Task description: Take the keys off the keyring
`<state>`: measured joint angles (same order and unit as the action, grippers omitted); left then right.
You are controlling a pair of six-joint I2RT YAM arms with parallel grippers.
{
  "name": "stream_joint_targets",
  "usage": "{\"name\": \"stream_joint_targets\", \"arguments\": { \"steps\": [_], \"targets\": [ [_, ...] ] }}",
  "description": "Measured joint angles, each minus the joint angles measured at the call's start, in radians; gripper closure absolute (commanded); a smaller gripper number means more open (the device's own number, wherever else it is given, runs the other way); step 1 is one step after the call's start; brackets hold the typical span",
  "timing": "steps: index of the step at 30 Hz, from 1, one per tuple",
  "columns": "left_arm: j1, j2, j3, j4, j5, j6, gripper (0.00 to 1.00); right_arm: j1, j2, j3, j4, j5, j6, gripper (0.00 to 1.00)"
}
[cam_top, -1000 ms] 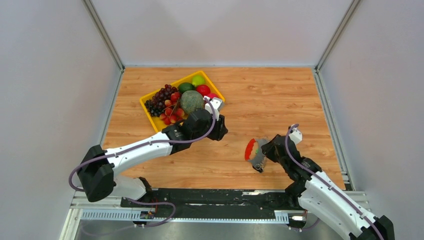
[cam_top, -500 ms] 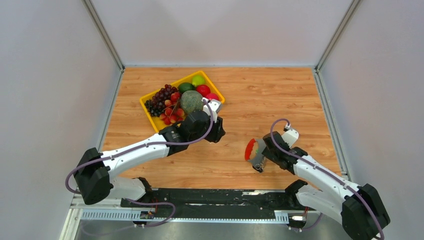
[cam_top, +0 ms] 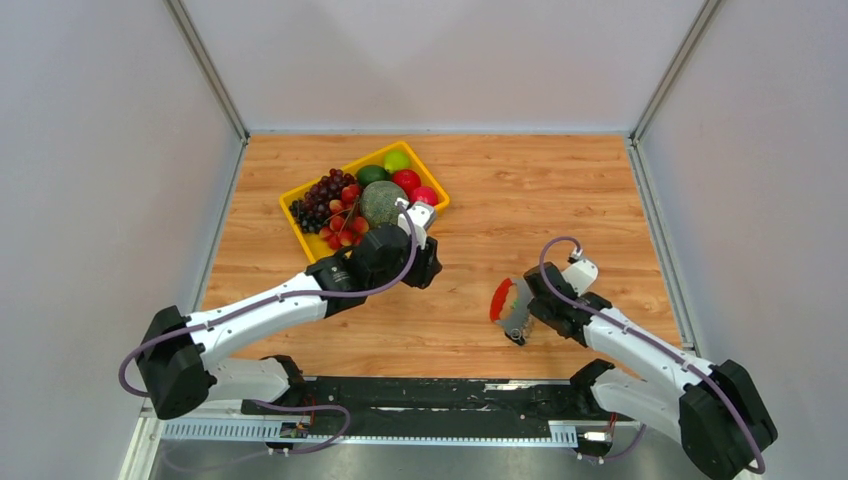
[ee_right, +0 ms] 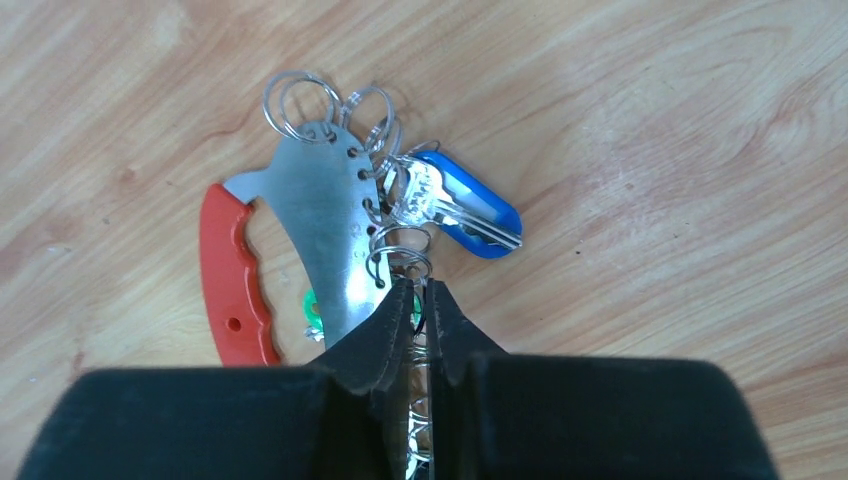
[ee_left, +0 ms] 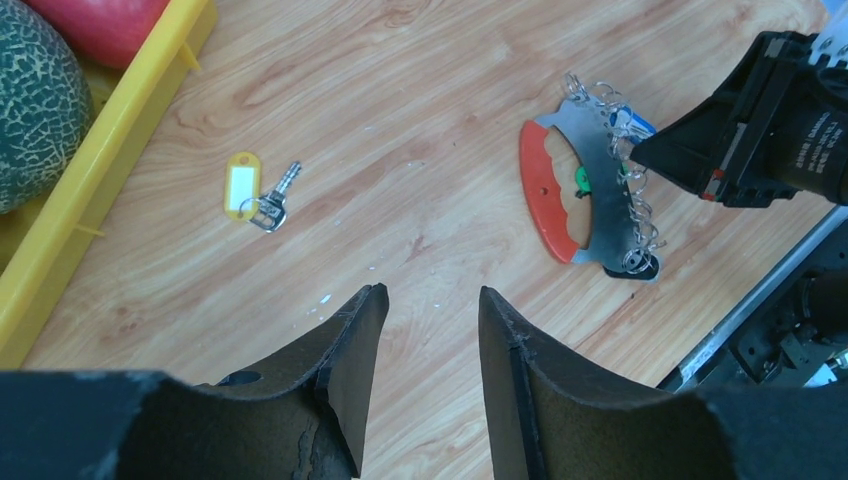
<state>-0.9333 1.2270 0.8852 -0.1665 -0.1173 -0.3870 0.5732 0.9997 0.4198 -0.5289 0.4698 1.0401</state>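
Keyring (ee_right: 315, 220) is lying flat on the desk (ee_left: 420, 120) toward the near right, wire rings fanning along one edge of its red-handled plate. The right gripper (ee_right: 420, 292) is pinching one of those rings, fingers almost together on the wire, beside the blue-headed key (ee_right: 455, 210), which is not yet off. One yellow-tagged key (ee_left: 258, 195) is lying free farther left, near the yellow tray (ee_left: 120, 150) (so at least one is off). The left gripper (ee_left: 430, 300) is hovering between the two, fingers apart, holding nothing. Judging by this, the right arm is steadying the keyring for the next key. That move is calling for the left gripper to cross over, take the blue head and work it round the ring's coil.
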Motion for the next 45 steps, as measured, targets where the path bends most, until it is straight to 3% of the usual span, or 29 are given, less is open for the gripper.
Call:
{"name": "stream_joint_targets", "arguments": {
  "steps": [8, 13, 20, 29, 38, 45],
  "targets": [
    [0.000, -0.029, -0.013, -0.014, 0.023, 0.029, 0.48, 0.000, -0.107, 0.000, 0.026, -0.022, -0.023, 1.00],
    [0.000, -0.029, -0.021, -0.008, 0.072, 0.041, 0.46, 0.000, -0.204, 0.029, 0.027, -0.112, -0.076, 1.00],
    [0.000, -0.030, -0.086, 0.067, 0.165, 0.056, 0.26, 0.000, -0.323, 0.072, 0.111, -0.311, -0.230, 1.00],
    [0.013, -0.146, -0.114, 0.154, 0.266, 0.146, 0.09, 0.000, -0.362, 0.086, 0.172, -0.578, -0.450, 1.00],
    [0.017, -0.220, -0.273, 0.326, 0.446, 0.219, 0.12, 0.000, -0.351, 0.148, 0.186, -0.718, -0.525, 1.00],
    [0.017, -0.225, -0.338, 0.415, 0.468, 0.215, 0.20, 0.000, -0.346, 0.179, 0.196, -0.774, -0.536, 1.00]
  ]
}}
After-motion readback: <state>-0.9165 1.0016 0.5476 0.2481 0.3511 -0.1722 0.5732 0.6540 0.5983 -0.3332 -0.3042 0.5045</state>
